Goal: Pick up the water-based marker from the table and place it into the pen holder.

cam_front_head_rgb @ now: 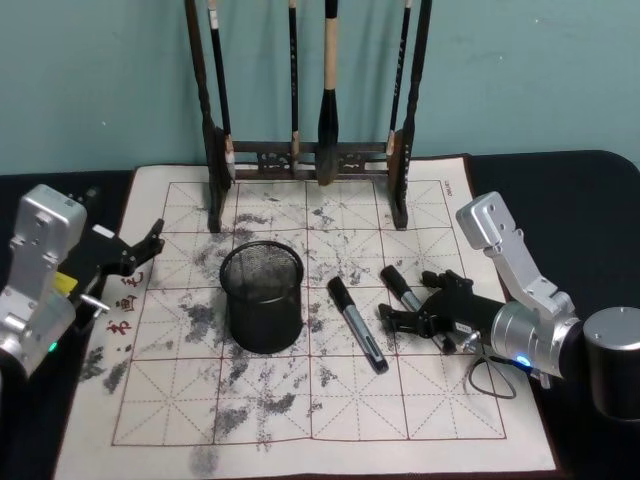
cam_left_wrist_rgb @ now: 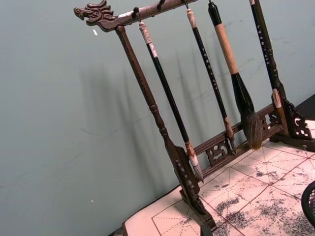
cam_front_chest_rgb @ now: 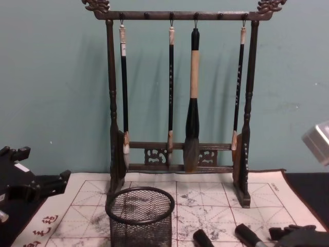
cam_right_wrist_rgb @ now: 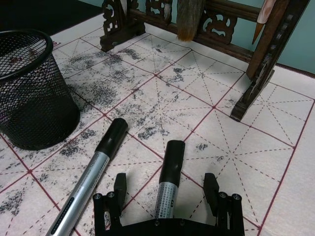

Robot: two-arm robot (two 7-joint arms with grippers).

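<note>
Head: the right gripper point(cam_front_head_rgb: 408, 297) sits low on the cloth point(cam_front_head_rgb: 330, 425), fingers spread astride the marker point(cam_front_head_rgb: 398, 285). The other marker point(cam_front_head_rgb: 357, 323) lies between it and the holder point(cam_front_head_rgb: 262, 325). The left gripper point(cam_front_head_rgb: 140, 255), also spread, hangs by unreadable red characters point(cam_front_head_rgb: 122, 305).
Right wrist: neither finger touches the marker; its label print is too small to read.
Chest: four brushes point(cam_front_chest_rgb: 193, 103) hang on the rack point(cam_front_chest_rgb: 177, 167).

A dark wooden rack point(cam_left_wrist_rgb: 149, 98) stands at the far edge of the cloth point(cam_left_wrist_rgb: 261, 182), its dragon-head top rail against a teal wall point(cam_left_wrist_rgb: 59, 123). Four brushes hang from the rail. One, the big brush point(cam_left_wrist_rgb: 227, 49), has a thick tan handle and a dark tuft. The cloth bears a red grid and ink stains. A bit of the mesh holder point(cam_left_wrist_rgb: 310, 204) stands on the cloth.
</note>
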